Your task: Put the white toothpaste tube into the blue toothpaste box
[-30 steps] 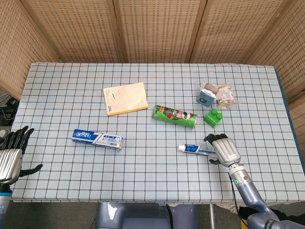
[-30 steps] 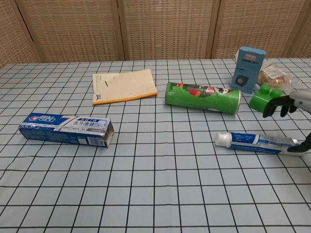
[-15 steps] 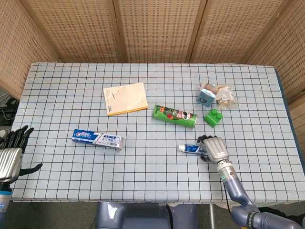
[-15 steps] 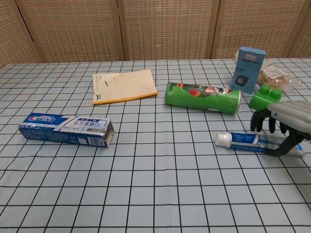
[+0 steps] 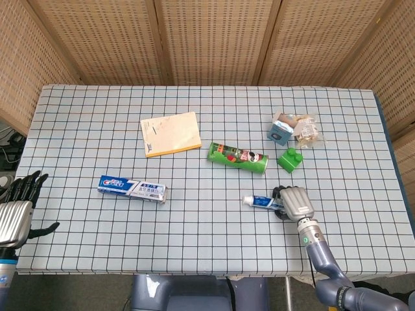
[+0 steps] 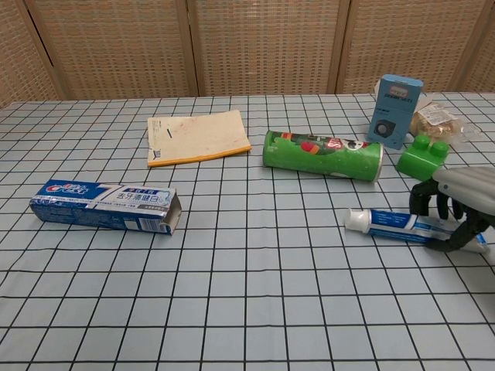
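Since a second ago, the right hand point(image 5: 293, 202) has been brought in over the flat tail end of the white toothpaste tube point(image 5: 261, 202), and the tube has been nudged slightly; the left hand has kept its place. In the chest view the right hand's fingers point(image 6: 428, 202) are seen curled down around the tube's tail, the tube lying between them and the thumb, still flat on the tabletop point(image 5: 214, 253).

The blue toothpaste box point(image 5: 131, 188) is seen lying flat on the left part of the tabletop, well apart from the tube; its right end flap is open, and nothing can be made out inside it. Its long axis runs left to right.

The tube's long axis also runs left to right, with the white cap pointing left, toward the box, and the tail under the right hand.

The left hand point(image 5: 14, 212) is held off the near left edge of the tabletop, fingers spread apart, with nothing in it.
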Controlling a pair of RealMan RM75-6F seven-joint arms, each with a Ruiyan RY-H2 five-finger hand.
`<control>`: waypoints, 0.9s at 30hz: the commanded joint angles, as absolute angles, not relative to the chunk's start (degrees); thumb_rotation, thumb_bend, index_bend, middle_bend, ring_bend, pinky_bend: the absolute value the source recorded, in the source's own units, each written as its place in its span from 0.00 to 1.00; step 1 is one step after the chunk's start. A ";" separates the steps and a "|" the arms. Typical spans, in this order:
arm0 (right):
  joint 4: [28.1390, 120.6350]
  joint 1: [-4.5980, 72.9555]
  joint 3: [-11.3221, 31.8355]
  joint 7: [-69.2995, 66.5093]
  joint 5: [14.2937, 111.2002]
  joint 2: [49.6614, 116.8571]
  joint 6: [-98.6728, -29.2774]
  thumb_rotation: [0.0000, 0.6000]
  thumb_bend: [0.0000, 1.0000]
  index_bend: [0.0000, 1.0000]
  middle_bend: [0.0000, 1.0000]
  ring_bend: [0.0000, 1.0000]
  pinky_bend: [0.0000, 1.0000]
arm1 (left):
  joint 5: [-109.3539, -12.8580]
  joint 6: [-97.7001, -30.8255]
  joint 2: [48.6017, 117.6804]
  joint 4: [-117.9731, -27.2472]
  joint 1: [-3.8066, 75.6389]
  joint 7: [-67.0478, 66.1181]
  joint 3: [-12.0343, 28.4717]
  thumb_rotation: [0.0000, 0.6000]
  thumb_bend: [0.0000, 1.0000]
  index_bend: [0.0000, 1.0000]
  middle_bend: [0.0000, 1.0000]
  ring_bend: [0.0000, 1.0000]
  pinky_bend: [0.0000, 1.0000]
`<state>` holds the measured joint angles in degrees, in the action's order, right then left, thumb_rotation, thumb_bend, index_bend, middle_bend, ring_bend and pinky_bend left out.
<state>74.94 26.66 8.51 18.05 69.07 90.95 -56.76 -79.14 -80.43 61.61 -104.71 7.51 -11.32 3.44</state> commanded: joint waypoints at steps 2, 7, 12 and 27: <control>73.98 26.89 8.15 17.36 69.30 91.11 -56.42 1.00 0.49 0.59 0.61 0.59 0.56 | -79.10 -80.46 61.66 -104.70 7.51 -11.39 3.42 1.00 0.00 0.00 0.00 0.00 0.00; 72.69 27.10 7.76 15.51 70.53 91.78 -56.83 1.00 0.59 0.63 0.64 0.62 0.57 | -78.70 -80.04 61.95 -104.45 7.77 -11.84 3.42 1.00 0.00 0.00 0.00 0.00 0.00; 73.43 27.01 7.43 12.84 72.37 90.74 -57.67 1.00 0.63 0.64 0.65 0.63 0.58 | -77.90 -78.93 62.52 -103.84 8.45 -12.44 3.58 1.00 0.00 0.00 0.00 0.00 0.00; 86.29 25.64 5.74 8.57 80.94 78.92 -63.75 1.00 0.63 0.64 0.65 0.63 0.58 | -78.63 -62.47 69.19 -88.71 22.56 -15.25 6.61 1.00 0.00 0.00 0.00 0.00 0.00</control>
